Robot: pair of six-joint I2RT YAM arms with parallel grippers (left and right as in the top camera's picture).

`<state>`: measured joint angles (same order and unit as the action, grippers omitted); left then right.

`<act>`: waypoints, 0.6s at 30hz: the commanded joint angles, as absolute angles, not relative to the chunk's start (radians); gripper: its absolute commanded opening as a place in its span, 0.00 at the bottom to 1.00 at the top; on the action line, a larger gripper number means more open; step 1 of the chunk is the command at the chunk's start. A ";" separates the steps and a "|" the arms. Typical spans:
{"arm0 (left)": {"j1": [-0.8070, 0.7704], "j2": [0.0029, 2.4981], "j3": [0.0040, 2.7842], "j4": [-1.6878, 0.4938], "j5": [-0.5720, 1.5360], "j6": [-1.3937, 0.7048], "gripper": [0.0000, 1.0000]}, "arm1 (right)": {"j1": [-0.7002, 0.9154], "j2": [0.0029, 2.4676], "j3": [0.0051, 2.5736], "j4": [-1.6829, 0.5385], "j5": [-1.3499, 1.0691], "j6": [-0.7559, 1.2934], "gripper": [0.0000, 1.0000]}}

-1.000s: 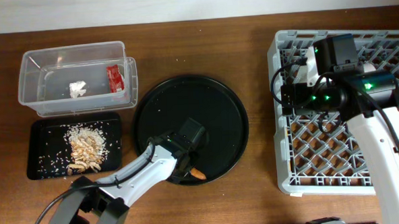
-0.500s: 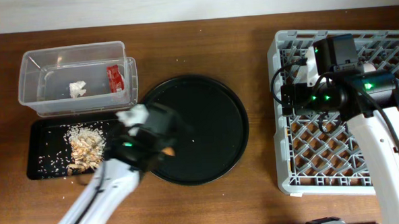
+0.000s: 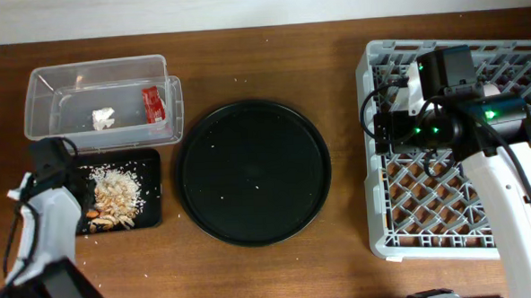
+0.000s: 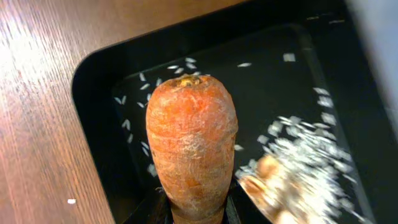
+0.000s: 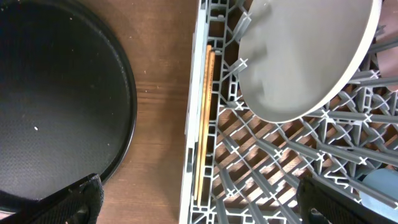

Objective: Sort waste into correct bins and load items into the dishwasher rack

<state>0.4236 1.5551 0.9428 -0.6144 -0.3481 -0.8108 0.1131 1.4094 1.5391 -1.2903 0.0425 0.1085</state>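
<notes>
Carrot (image 4: 191, 143) sits clamped in the left claw (image 4: 194, 210) over the black tray (image 4: 87, 81), mostly hidden overhead by the arm (image 3: 51, 212).

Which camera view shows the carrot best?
The left wrist view: the carrot fills the frame, held by the left gripper over the black tray. Overhead, the left arm hides most of it. The right wrist view misses it.
</notes>
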 commanded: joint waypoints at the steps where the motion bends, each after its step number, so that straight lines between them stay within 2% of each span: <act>1: 0.467 1.658 0.953 -0.591 -0.293 -0.801 0.16 | 0.117 1.412 1.543 -1.291 0.037 0.112 0.98; 2: 0.471 1.676 0.953 -0.587 -0.280 -0.801 0.17 | 0.117 1.412 1.543 -1.291 0.037 0.112 0.98; 3: 0.471 1.681 0.953 -0.583 -0.278 -0.797 0.23 | 0.117 1.412 1.543 -1.291 0.037 0.112 0.98; 5: 0.471 1.681 0.957 -0.576 -0.274 -0.789 0.41 | 0.117 1.412 1.543 -1.291 0.037 0.111 0.98; 7: 0.471 1.681 0.975 -0.576 -0.248 -0.729 0.52 | 0.117 1.412 1.543 -1.290 0.037 0.111 0.99; 11: 0.464 1.656 1.110 -0.652 -0.121 -0.622 0.59 | 0.117 1.412 1.543 -1.271 0.036 0.112 0.98; 12: 0.443 1.639 1.171 -0.680 -0.068 -0.546 0.65 | 0.117 1.413 1.543 -1.252 0.018 0.112 0.98; 14: 0.371 1.618 1.242 -0.697 0.126 -0.333 0.71 | 0.118 1.429 1.543 -1.171 -0.159 0.110 0.98; 15: 0.326 1.618 1.259 -0.697 0.244 -0.232 0.83 | 0.118 1.441 1.543 -1.136 -0.229 0.108 0.99; 16: 0.272 1.618 1.260 -0.707 0.285 -0.190 0.99 | 0.118 1.460 1.543 -1.099 -0.299 0.108 0.98; 18: 0.190 1.619 1.260 -0.788 0.270 -0.146 0.99 | 0.118 1.504 1.543 -1.077 -0.344 0.107 0.98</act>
<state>0.2813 1.6341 1.2560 -0.7151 0.1463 -0.3233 0.1131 1.4517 1.5391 -1.0904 -0.1993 0.1081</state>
